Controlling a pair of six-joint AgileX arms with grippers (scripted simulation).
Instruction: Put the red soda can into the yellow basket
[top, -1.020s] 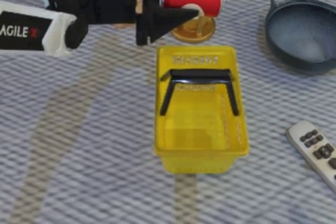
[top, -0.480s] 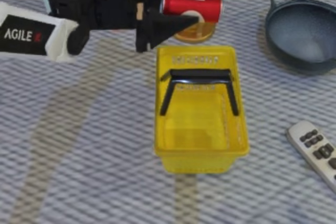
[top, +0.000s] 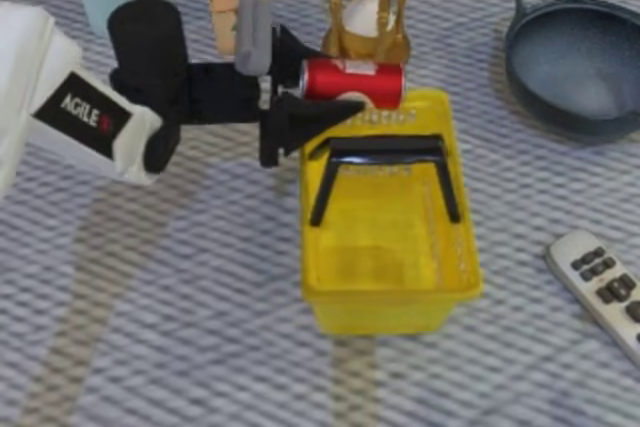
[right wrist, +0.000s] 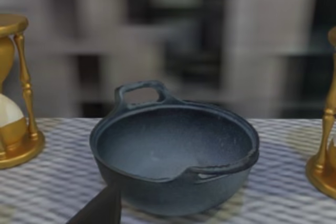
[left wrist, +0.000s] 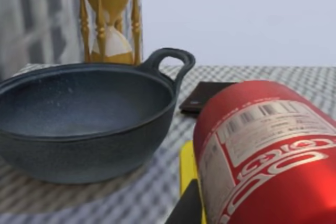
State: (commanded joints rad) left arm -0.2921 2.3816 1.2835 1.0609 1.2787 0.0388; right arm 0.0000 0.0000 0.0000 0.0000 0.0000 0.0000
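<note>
Lying sideways, red soda can (top: 352, 83) shows pale label.

The red soda can (top: 352, 84) lay on its side, white lettering and barcode label showing, above the far rim of the yellow basket (top: 389, 277), which sat upright mid-table, black handles folded across its open top.

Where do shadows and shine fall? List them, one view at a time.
Top view: a pale sheen lies inside the pan, and a bright band runs along the red soda can held in the left gripper. Left wrist view: the pan throws a soft shadow on the cloth, and the can looks glossy. Right wrist view: sheen inside the pan, with a dim room behind.
</note>
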